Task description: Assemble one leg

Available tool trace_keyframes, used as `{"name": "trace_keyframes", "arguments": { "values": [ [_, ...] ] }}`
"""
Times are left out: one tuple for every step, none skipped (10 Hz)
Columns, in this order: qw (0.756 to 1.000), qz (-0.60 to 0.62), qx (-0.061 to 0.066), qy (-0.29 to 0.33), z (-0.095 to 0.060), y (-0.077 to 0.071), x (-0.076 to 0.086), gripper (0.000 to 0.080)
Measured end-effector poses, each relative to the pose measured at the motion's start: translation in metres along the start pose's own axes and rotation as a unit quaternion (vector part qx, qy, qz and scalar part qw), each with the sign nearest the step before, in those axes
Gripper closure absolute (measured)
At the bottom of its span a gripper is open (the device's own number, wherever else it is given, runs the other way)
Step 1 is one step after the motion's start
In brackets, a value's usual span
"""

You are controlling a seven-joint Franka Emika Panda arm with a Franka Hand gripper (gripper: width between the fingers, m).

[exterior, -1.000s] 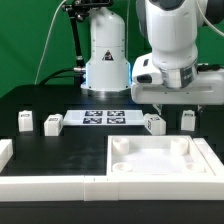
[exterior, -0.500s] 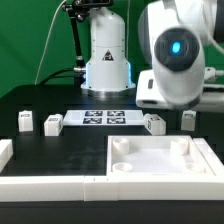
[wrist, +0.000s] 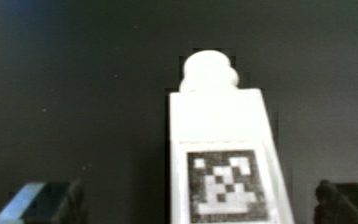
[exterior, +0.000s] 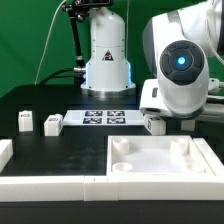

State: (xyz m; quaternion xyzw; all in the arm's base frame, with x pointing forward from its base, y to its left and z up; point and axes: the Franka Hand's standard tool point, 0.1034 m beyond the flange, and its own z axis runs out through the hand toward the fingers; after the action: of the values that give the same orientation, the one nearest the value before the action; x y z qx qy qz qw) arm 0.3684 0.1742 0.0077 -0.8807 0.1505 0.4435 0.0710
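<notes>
**Wrist view: jaws wide, leg between them, grasp is next**

Wrist cam shows the leg (wrist: 220, 150) lying on the black desk (wrist: 69, 80) btwn my jaws. They stand wide apart, one tip each side, gripping nothing. The tag (wrist: 226, 182) faces up and the rounded peg end (wrist: 206, 70) points away from the jaws. On the exterior view the same leg (exterior: 153, 123) sits just off the marker board (exterior: 105, 118) on that view's right, just behind the tabletop (exterior: 160, 165). The arm (exterior: 180, 75) hangs over it and hides part of it.

I judge the step as the pick-up. The leg looks a bit nearer one tip, so I'd centre first, else the first pad to touch could shove or twist it. I'd clamp the flat long sides, not the peg. I can't tell height above the desk, so I'd go down slowly. Light plastic prob. skids, so I'd close gently and keep the jaws square to the sides.
</notes>
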Motion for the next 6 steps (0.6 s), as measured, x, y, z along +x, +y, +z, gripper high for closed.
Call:
{"name": "trace_keyframes", "arguments": {
  "values": [
    [1.0,-0.004,0.001,0.001,-0.0002,0.0,0.0009,0.015],
    [1.0,-0.009,0.002,0.002,-0.0012,0.0012,0.0018,0.015],
    [1.0,-0.008,0.003,0.002,-0.0019,0.002,0.0023,0.027],
    [1.0,-0.009,0.002,0.002,-0.0015,0.0018,0.0022,0.041],
    [1.0,-0.009,0.002,0.002,-0.0015,0.0018,0.0022,0.051],
    [1.0,-0.008,0.002,0.002,-0.0015,0.0019,0.0023,0.051]
  ]
}}
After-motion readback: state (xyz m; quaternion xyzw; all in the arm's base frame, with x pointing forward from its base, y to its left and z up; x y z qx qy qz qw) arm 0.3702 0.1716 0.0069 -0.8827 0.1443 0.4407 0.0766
